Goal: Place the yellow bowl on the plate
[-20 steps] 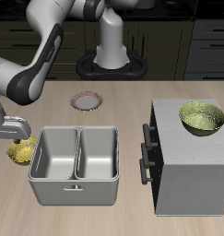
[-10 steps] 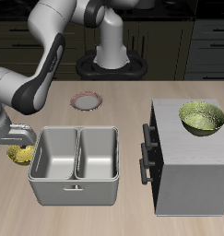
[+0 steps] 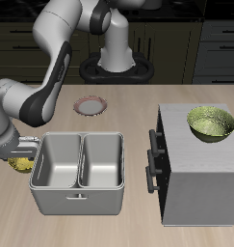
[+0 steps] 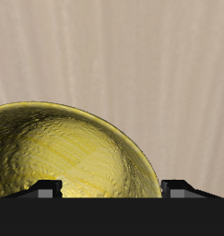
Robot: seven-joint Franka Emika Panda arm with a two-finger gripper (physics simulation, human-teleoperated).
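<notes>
I am low over the yellow bowl (image 4: 72,157), which sits on the table (image 3: 118,130) just beside the grey double-basin tray (image 3: 78,169), on the tray's outer end and well back from the table's front edge — in the exterior view only a sliver of it (image 3: 19,165) shows under my gripper (image 3: 17,150). From my own wrist view the bowl fills only the lower left of what I see, hollow side up, with my two fingertips (image 4: 51,189) standing apart at either side of its near rim; my jaws look spread wide and not yet closed on anything, though I cannot see whether a pad already touches the rim. So, by my reckoning, only the approach is done: the bowl is not lifted and nothing has been carried. The plate (image 3: 89,105), the small one with the reddish-brown rim, lies bare farther back on the table, well apart from the bowl and beyond the tray. What is left is nearly everything — closing on the rim, raising the bowl, bringing it past the tray's corner to the plate, and setting it down centred. The larger yellow-green bowl (image 3: 211,123) on top of the cabinet (image 3: 195,174) is not my concern.
</notes>
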